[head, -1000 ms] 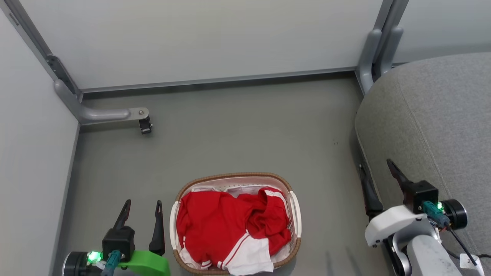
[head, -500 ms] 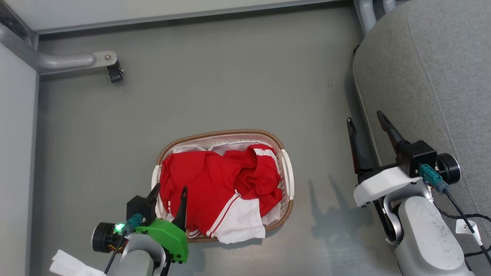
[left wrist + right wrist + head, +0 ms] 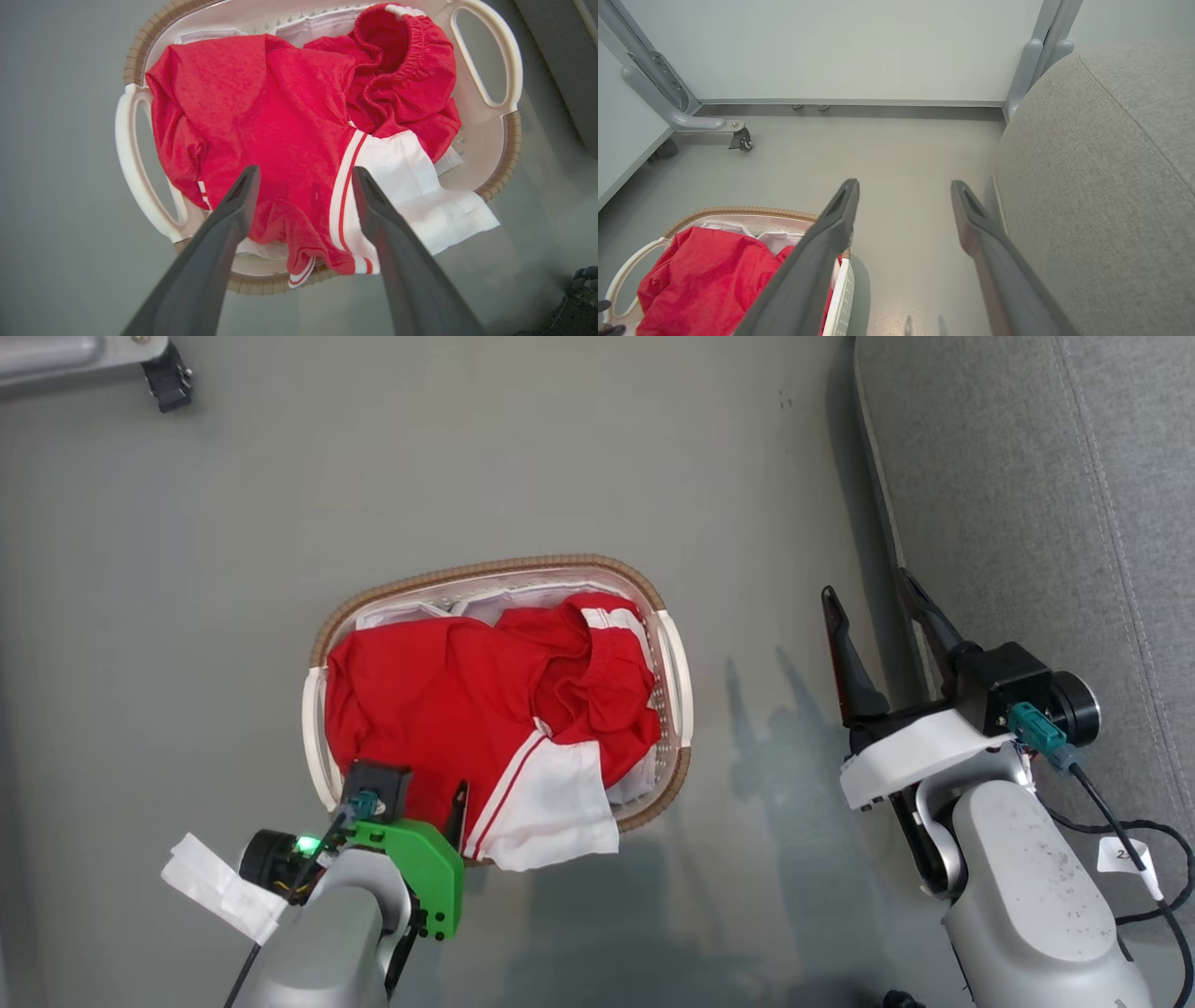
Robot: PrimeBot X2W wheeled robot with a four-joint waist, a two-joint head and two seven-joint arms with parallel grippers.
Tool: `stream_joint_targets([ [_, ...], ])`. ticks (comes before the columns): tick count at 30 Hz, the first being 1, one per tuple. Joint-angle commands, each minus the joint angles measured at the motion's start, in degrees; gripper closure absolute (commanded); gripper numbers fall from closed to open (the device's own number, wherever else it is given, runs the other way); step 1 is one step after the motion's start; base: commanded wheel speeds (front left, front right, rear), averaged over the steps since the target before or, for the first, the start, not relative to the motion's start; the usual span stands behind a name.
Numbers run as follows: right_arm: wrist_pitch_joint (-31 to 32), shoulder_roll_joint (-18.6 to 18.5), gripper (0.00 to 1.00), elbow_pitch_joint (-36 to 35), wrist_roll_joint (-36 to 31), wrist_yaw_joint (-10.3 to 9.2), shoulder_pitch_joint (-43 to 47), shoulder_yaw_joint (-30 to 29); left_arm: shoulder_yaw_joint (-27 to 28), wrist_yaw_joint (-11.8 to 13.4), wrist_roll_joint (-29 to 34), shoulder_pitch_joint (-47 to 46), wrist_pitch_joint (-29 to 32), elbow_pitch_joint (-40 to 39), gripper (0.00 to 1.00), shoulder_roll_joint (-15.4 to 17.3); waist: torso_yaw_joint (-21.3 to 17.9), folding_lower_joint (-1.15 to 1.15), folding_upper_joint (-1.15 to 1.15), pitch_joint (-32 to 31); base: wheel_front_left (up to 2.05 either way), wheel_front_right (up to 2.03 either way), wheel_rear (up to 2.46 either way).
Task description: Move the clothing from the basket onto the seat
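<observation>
Two pairs of jaws apart, red clothing heaped in the basket

Much of the oval cream-white perforated plastic basket (image 3: 674,672) with its brown woven-look rim is covered. The bright red soft clothing (image 3: 439,695) with white panels and stripes fills it, and one white panel hangs out over the near rim. Only slivers of white cloth liner (image 3: 397,614) peep out at the far rim.

In the head view the left jaws are foreshortened, with one finger hidden behind the green bracket (image 3: 420,873), so their gap is hard to judge there. The large grey fabric seat (image 3: 1027,476) is cut off by that view's top and right edges.

The left wrist view settles it: the left jaws stand apart above the clothing's near edge, holding nothing. Whether their tips touch the fabric I cannot tell. That view also shows a gathered elastic waistband (image 3: 411,51) toward the basket's far right.

The right wrist view shows the right jaws apart and empty over the grey floor (image 3: 373,476), between basket and seat. It also shows pale wall panels (image 3: 854,46) and a castor (image 3: 740,140) at the floor's far edge.
</observation>
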Motion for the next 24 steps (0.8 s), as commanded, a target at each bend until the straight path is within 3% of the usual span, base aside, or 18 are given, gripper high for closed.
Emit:
stream_joint_targets([
  [1, -0.25, -0.21, 0.0, 0.02, 0.5, -0.06, -1.15, 0.31, -0.39, -0.11, -1.04, -1.59, 0.92, 1.3, 0.0, 0.33, -1.64, -0.01, 0.0, 3.16, 0.0, 0.0, 0.0],
  [8, -0.25, -0.22, 0.0, -0.11, 2.19, -0.06, -1.97, 1.74, -2.81, 0.11, -2.7, -4.88, 5.75, 6.67, 0.0, 0.33, -2.72, -0.01, 0.0, 5.53, 0.0, 0.0, 0.0],
  [18, -0.25, -0.2, 0.0, -0.83, 3.91, -0.05, -3.28, 3.33, -4.19, 5.03, -1.88, -7.56, 12.67, 9.33, 0.0, 1.27, -4.42, -0.01, 0.0, 8.36, 0.0, 0.0, 0.0],
  [23, -0.25, -0.21, 0.0, -0.75, 4.56, -0.05, -3.37, 3.86, -4.22, 5.36, -2.5, -8.21, 14.37, 9.53, 0.0, 1.54, -5.03, -0.01, 0.0, 9.23, 0.0, 0.0, 0.0],
  [24, -0.25, -0.21, 0.0, -0.74, 4.82, -0.06, -3.46, 4.0, -4.24, 5.27, -2.57, -8.49, 14.72, 9.55, 0.43, 1.63, -5.17, -0.01, 0.0, 9.38, 0.0, 0.0, 0.0],
])
